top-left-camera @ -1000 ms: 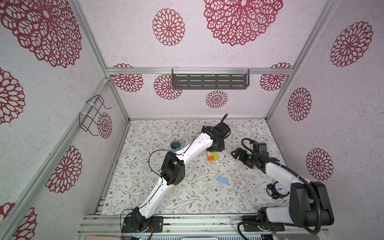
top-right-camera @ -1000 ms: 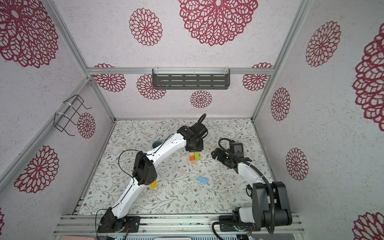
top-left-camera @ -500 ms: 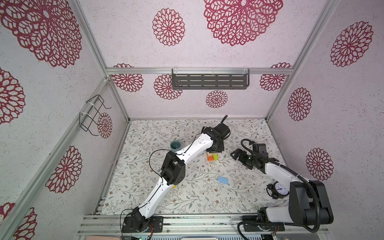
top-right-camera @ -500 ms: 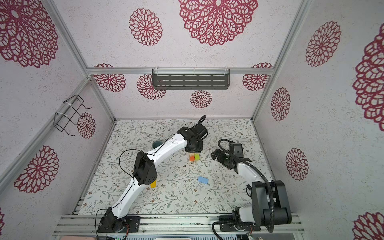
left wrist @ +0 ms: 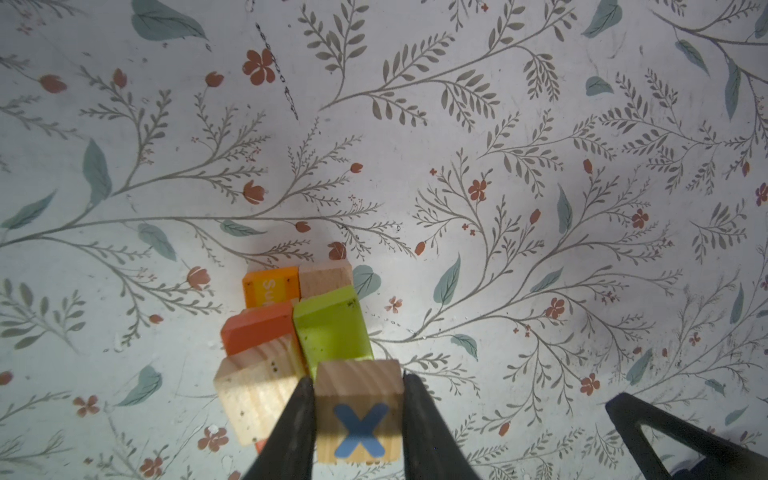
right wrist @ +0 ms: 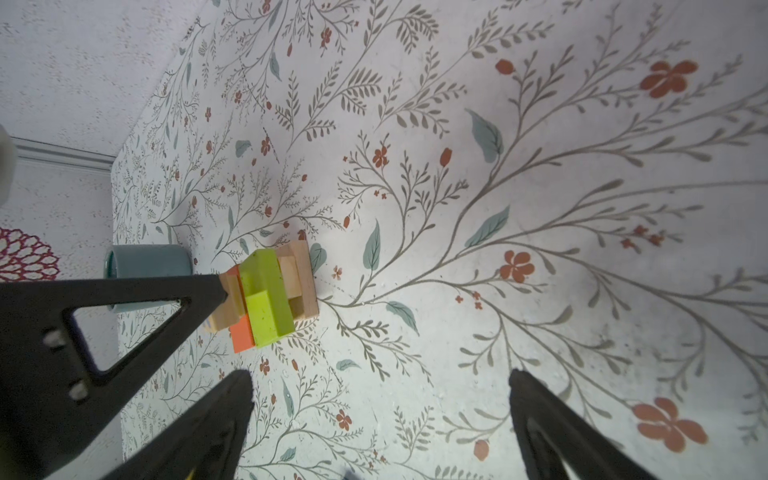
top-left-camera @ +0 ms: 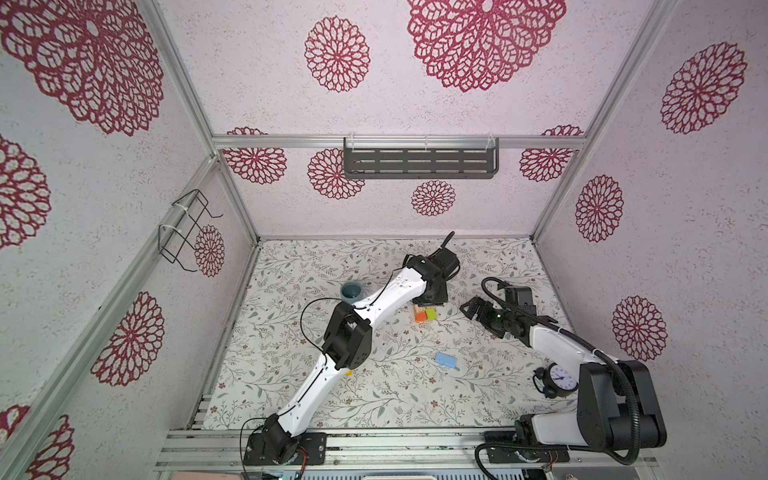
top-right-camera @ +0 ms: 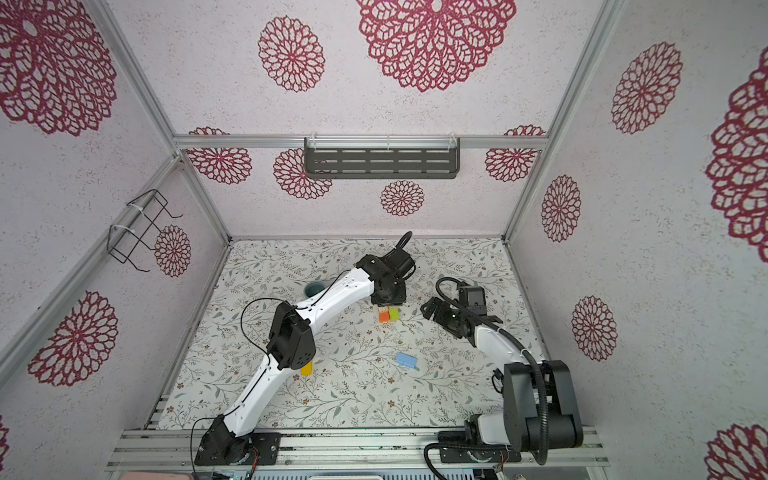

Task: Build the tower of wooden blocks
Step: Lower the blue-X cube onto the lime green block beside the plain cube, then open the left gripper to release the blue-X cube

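Note:
The tower [top-left-camera: 426, 315] [top-right-camera: 388, 314] is a low cluster of wood blocks at the middle rear of the mat. In the left wrist view it shows an orange lettered block [left wrist: 270, 286], a red-orange block [left wrist: 255, 326], a green block [left wrist: 332, 328] and a plain cube [left wrist: 253, 395]. My left gripper [left wrist: 357, 378] [top-left-camera: 430, 297] hangs over the tower, shut on a natural cube with a blue X [left wrist: 359, 415] right above the green block. My right gripper [right wrist: 380, 374] [top-left-camera: 471, 307] stands open and empty, a little to the right of the tower [right wrist: 270, 295].
A blue block [top-left-camera: 446, 360] [top-right-camera: 406, 360] lies loose on the mat nearer the front. A yellow block [top-right-camera: 306, 368] peeks out from under the left arm. The teal cup [top-left-camera: 351, 289] [right wrist: 145, 259] stands left of the tower. A black alarm clock [top-left-camera: 559, 378] sits front right.

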Robot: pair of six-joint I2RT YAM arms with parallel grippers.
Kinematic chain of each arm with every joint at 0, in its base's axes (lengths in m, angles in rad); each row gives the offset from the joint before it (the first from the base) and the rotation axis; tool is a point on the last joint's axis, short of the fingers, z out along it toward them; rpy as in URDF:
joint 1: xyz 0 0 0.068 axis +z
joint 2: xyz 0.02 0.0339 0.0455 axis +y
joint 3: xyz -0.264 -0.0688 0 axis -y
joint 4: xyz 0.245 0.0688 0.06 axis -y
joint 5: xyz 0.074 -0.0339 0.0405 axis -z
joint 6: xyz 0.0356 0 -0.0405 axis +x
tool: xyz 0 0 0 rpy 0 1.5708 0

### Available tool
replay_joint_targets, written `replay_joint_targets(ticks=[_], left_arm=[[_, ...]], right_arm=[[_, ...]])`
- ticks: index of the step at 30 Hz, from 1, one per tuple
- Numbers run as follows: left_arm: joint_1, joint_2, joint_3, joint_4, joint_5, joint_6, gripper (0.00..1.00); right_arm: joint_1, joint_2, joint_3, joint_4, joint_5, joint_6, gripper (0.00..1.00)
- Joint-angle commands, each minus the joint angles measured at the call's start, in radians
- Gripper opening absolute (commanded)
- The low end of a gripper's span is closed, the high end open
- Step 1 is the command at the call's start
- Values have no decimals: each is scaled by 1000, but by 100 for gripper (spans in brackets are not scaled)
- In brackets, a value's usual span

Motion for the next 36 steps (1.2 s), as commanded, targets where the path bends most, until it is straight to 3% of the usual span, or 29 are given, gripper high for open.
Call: replay_joint_targets(ticks=[1, 28, 36], left_arm=[[13, 11, -10, 17, -5, -15, 31], [15, 2, -27, 18, -15, -17, 32], [16, -3, -25, 23, -14, -17, 38]], right_arm=[[-4, 4, -6, 25, -19, 12, 99], [-4, 2, -5, 24, -27, 8, 99], [-4, 2, -6, 25, -28, 7, 99]])
